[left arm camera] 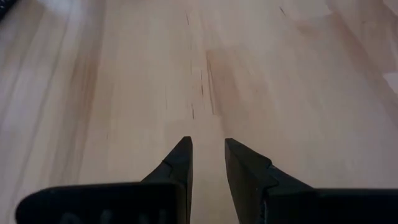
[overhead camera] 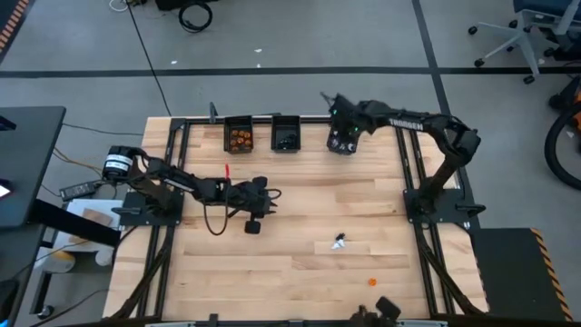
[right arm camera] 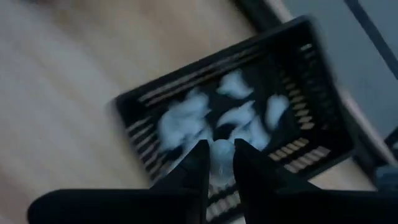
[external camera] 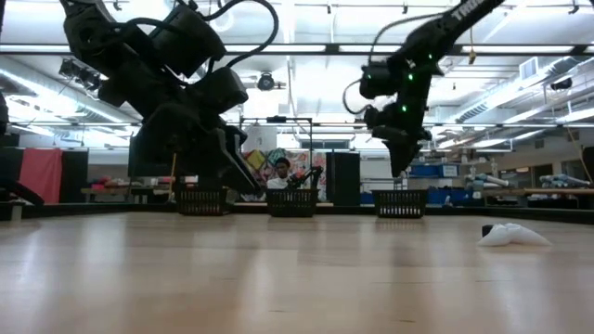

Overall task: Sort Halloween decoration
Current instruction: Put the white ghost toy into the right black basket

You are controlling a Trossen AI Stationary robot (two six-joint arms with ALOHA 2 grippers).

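Observation:
Three small black bins stand along the table's far edge: one with orange trinkets [overhead camera: 240,137], one with black ones [overhead camera: 286,135], and one with white ones [right arm camera: 236,106]. My right gripper [right arm camera: 219,149] hangs above the white bin [overhead camera: 343,143], shut on a small white trinket [right arm camera: 221,155]. My left gripper [left arm camera: 208,146] is low over bare wood left of the table's middle [overhead camera: 270,194], slightly open with nothing between its fingers. A white trinket [overhead camera: 339,241] and an orange one [overhead camera: 371,282] lie loose on the table. My right gripper pinches the white trinket [right arm camera: 221,157] between its two fingertips, coming from above and pointing steeply down. The trinket is lifted clear, over the bin of white trinkets. The picture is blurred, so which part of the trinket is held cannot be told.
A black frame [overhead camera: 413,173] runs along the table's left, right and far sides. A dark object [overhead camera: 386,307] sits at the near edge. In the low view the loose white trinket [external camera: 513,236] lies at the right; open wood lies between the arms.

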